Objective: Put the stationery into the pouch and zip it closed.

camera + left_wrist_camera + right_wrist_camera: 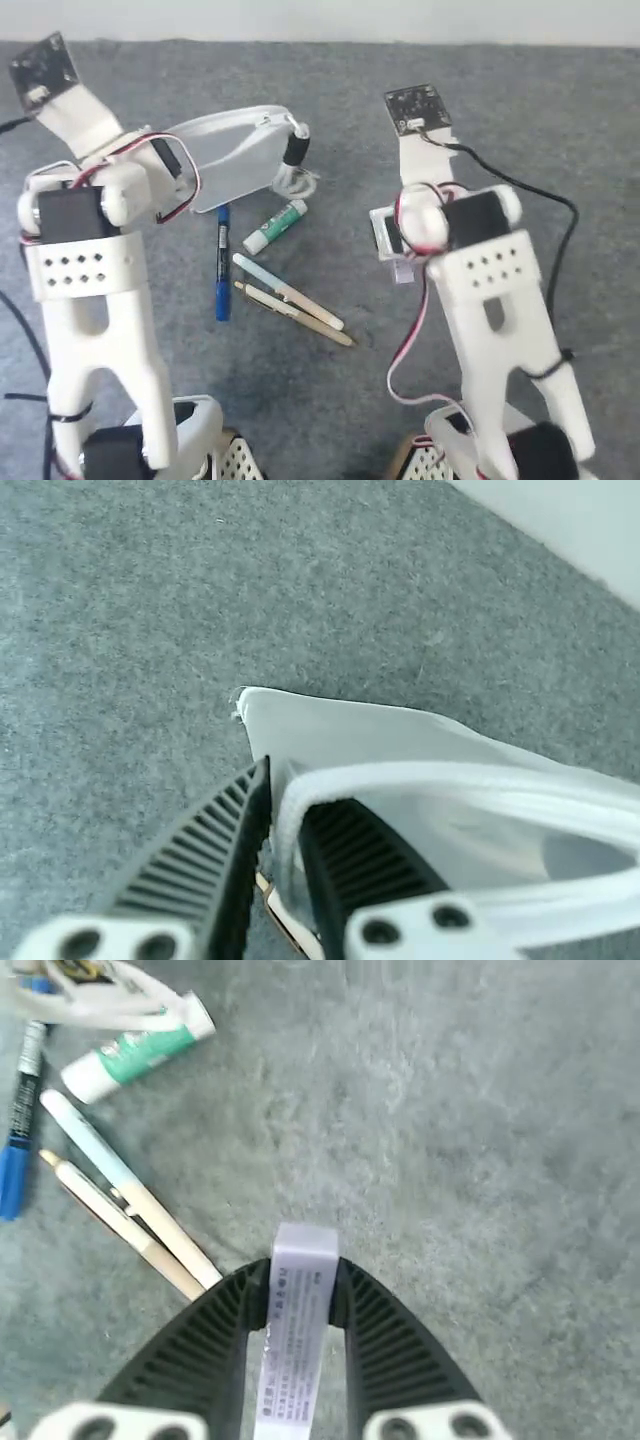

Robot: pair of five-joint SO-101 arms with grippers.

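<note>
My right gripper (297, 1272) pinches a white labelled eraser (293, 1350) between its fingers. My left gripper (285, 792) clamps the rim of the translucent white pouch (400, 740), which lies open-mouthed, far left on the grey felt counter (480, 80), with a pale wall (400, 18) behind.

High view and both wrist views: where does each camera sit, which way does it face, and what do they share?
High view: fixed above the arms' bases, looking down at pouch, glue stick, pens; left arm and right arm show.
Left wrist view: on the left arm, facing along the left pincer, shut on the pouch rim.
Right wrist view: on the right arm, facing down past the right pincer, shut on a white labelled block.
Shared: high and right wrist views both show glue stick and pens.
</note>
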